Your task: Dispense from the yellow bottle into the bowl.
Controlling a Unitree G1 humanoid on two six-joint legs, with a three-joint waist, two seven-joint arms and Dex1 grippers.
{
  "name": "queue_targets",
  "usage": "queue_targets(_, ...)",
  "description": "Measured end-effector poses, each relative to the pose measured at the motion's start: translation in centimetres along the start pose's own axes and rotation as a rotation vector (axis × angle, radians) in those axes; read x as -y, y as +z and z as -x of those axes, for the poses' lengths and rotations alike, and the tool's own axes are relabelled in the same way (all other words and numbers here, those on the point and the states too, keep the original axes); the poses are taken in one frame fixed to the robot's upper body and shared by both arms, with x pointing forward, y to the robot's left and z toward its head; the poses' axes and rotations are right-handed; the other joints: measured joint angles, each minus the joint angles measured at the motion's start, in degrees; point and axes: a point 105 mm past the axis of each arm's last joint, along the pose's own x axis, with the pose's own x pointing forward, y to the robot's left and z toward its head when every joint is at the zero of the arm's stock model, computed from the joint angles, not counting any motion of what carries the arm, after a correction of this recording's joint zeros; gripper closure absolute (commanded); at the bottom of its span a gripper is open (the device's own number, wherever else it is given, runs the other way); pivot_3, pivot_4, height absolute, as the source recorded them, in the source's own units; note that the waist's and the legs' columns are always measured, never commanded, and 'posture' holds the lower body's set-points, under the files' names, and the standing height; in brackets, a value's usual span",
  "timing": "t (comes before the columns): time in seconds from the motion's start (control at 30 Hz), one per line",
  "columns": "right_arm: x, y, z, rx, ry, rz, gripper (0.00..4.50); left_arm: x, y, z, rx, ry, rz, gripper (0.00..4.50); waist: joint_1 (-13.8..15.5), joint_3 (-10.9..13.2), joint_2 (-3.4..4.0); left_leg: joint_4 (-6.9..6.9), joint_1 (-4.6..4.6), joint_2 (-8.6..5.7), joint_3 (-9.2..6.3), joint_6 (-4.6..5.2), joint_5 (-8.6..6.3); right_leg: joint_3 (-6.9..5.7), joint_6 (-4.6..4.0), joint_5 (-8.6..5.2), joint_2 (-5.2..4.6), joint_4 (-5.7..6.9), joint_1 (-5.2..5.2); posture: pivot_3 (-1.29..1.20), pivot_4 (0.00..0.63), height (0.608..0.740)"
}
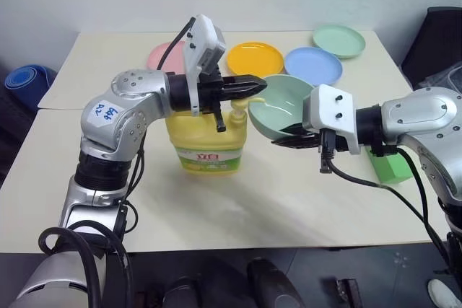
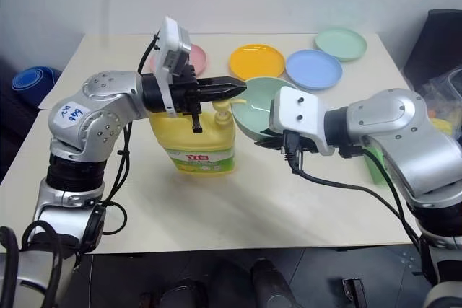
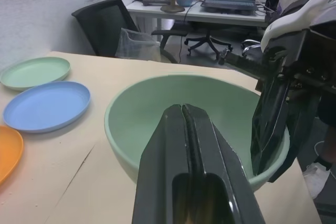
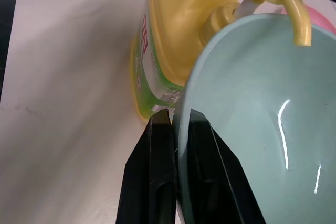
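The yellow bottle (image 1: 206,146) stands on the table, its pump spout (image 4: 294,19) reaching over the rim of the bowl (image 1: 278,106). My left gripper (image 1: 256,88) is shut and lies level right on top of the pump head, pointing toward the bowl (image 3: 173,98). Whether it presses the pump I cannot tell. My right gripper (image 4: 176,116) is shut on the near rim of the pale green bowl (image 4: 262,119). It holds the bowl tilted and lifted off the table, close against the bottle's neck. The bowl looks empty inside.
Behind the bottle lie a pink plate (image 1: 160,55), an orange plate (image 1: 254,58), a blue plate (image 1: 312,65) and a flat mint-green plate (image 1: 338,40). A green block (image 1: 390,167) sits under my right forearm. A black chair (image 1: 440,34) stands off the table's right edge.
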Motion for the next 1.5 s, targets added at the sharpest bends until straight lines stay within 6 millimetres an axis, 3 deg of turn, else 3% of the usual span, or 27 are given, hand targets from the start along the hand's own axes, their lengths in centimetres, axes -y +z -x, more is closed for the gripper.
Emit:
queue_targets(0.3, 0.0, -0.4, -0.7, 0.007, 0.009, -0.031, 4.5, -0.3, -0.8, 0.2, -0.047, 0.06, -0.021, 4.48, 0.0, -0.1, 0.01, 0.04, 0.28, 0.01, -0.18, 0.0, 0.0, 0.12, -0.02, -0.01, 0.13, 0.08, 0.22, 0.0, 0.15, 0.74)
queue_targets(0.57, 0.1, -0.3, -1.0, 0.015, 0.008, -0.033, 4.5, -0.4, -1.8, 0.4, -0.062, 0.083, -0.031, 4.48, 0.0, -0.2, 0.03, -0.26, 1.29, 0.11, -0.21, 0.0, 0.0, 0.29, -0.11, -0.06, 0.18, -0.37, 1.21, 0.0, 0.15, 0.74)
queue_targets(0.9, 0.1, -0.5, -1.1, 0.008, 0.005, -0.051, 4.5, -0.5, -2.1, 0.1, -0.017, 0.104, -0.02, 4.48, 0.2, -0.3, 0.02, -0.36, 1.33, 0.06, -0.23, 0.0, 0.0, 0.31, -0.11, -0.06, 0.18, -0.41, 1.22, 0.0, 0.15, 0.74)
queue_targets(1.03, 0.1, -1.0, -1.0, 0.006, -0.007, -0.058, 4.5, -2.0, -1.2, 0.9, 0.108, 0.131, 0.071, 4.48, 0.3, -0.3, -0.03, -0.34, 1.03, 0.03, -0.29, 0.0, 0.0, 0.25, -0.11, -0.06, 0.18, -0.44, 1.0, 0.0, 0.15, 0.74)
queue_targets(1.17, 0.1, -3.2, -0.6, -0.017, -0.035, -0.114, 4.5, -3.0, 0.7, 2.9, 0.246, 0.143, 0.076, 4.48, 0.3, -0.1, -0.18, -0.38, 0.79, -0.03, -0.31, -0.01, 0.0, 0.16, -0.11, -0.06, 0.17, -0.46, 0.79, 0.0, 0.15, 0.74)
queue_targets(1.23, 0.8, -6.2, 0.0, -0.048, -0.108, -0.155, 4.5, -2.7, 2.3, 5.5, 0.304, 0.103, 0.005, 4.48, 0.2, -0.1, -0.19, -0.44, 0.71, -0.05, -0.3, 0.0, 0.0, 0.12, -0.11, -0.06, 0.16, -0.57, 0.72, 0.0, 0.15, 0.74)
queue_targets(1.27, 1.2, -8.0, 0.3, -0.073, -0.158, -0.168, 4.5, -2.1, 2.1, 6.8, 0.279, 0.072, -0.031, 4.48, 0.1, -0.1, -0.18, -0.54, 0.73, -0.06, -0.27, 0.0, 0.0, 0.13, -0.11, -0.06, 0.16, -0.65, 0.73, 0.0, 0.15, 0.74)
queue_targets(1.37, 1.7, -14.2, 1.1, -0.181, -0.281, -0.231, 4.5, -0.9, -1.0, 9.6, 0.16, 0.022, -0.024, 4.48, -0.2, -0.1, -0.15, -0.77, 0.87, -0.07, -0.02, 0.0, 0.0, 0.26, -0.11, -0.06, 0.15, -0.69, 0.66, 0.0, 0.15, 0.74)
queue_targets(1.5, 0.3, -18.5, -0.1, -0.209, -0.29, -0.222, 4.5, 0.9, -5.7, 12.6, 0.004, 0.004, 0.056, 4.48, -0.5, 0.0, -0.22, -0.8, 0.85, 0.0, 0.24, -0.03, 0.01, 0.45, -0.11, -0.06, 0.22, -0.49, 0.39, 0.0, 0.15, 0.74)
